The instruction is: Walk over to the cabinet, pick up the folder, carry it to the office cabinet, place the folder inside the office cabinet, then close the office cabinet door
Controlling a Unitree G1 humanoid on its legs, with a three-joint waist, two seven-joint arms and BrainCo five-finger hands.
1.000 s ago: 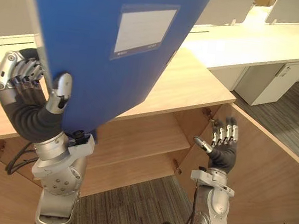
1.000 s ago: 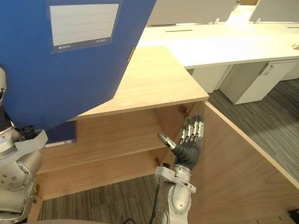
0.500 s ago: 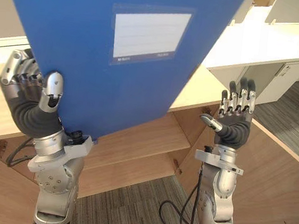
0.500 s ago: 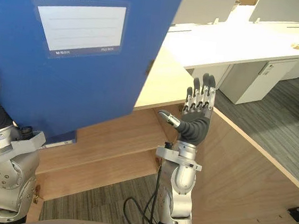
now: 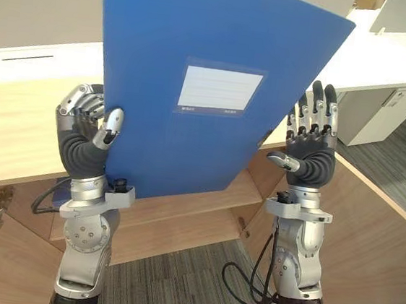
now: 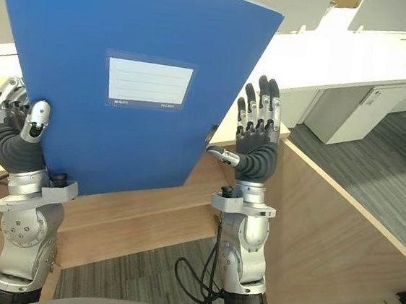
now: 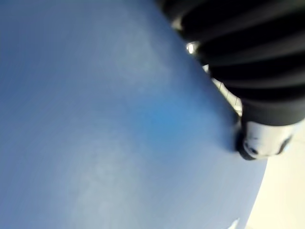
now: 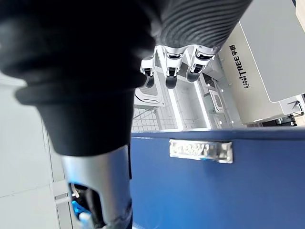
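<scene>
Holding folder [image 5: 217, 88] above office cabinet [image 5: 16, 136], my left hand [image 5: 82, 139] pinching its edge; right hand [image 5: 311, 145] flat, fingers straight, also above cabinet. I fear folder pivots, slips from single pinch.

Folder [image 5: 162, 53]: no longer fills the upper left of the frame; now sits farther back and centred, less tilted, its label [image 5: 220, 90] at mid-frame.
Left hand [image 5: 81, 135]: now in from the left edge, at centre-left.
Right hand [image 5: 311, 145]: now up from lower right to mid-right, just beside the folder's right edge.
</scene>
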